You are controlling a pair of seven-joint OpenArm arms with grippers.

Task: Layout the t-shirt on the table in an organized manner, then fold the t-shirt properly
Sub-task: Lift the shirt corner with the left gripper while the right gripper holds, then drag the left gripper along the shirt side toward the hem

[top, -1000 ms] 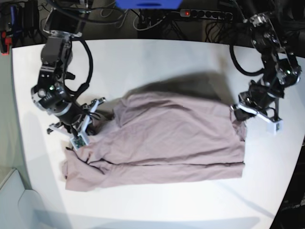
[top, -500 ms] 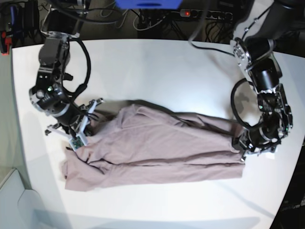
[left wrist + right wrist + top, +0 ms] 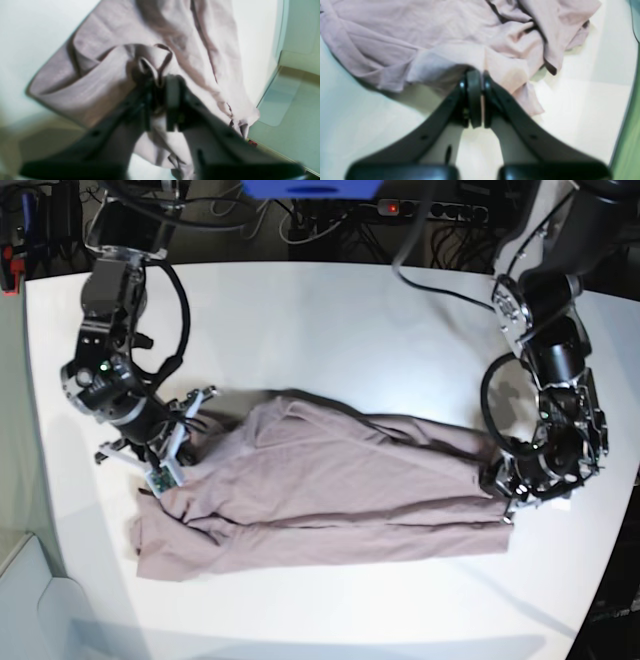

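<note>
**A:** Base view, item one: dusty mauve short-sleeved cotton t-shirt [image 3: 340, 490], lying crumpled lengthwise across the middle of the large matte white table [image 3: 330, 320], one sleeve bunched at the near left corner. Location confirmed?

**B:** Confirmed. Cloth rests on the tabletop, folded over itself, with long creases running along its length.

**A:** Item two: right gripper [image 3: 477, 75], black, curved fingers.

**B:** Right wrist view shows its fingers pressed together with a fold of the mauve fabric pinched between the tips. In the base view it sits at the shirt's left end, raised well above the table.

**A:** Item three: left gripper [image 3: 160, 85], same build.

**B:** Left wrist view is blurred. Its fingers stand slightly apart, and a loop of fabric edge sits in the narrow gap at the tips. Whether that cloth is gripped or merely lying there, I cannot tell. The base view places it at the shirt's right end, down at table level.
</note>
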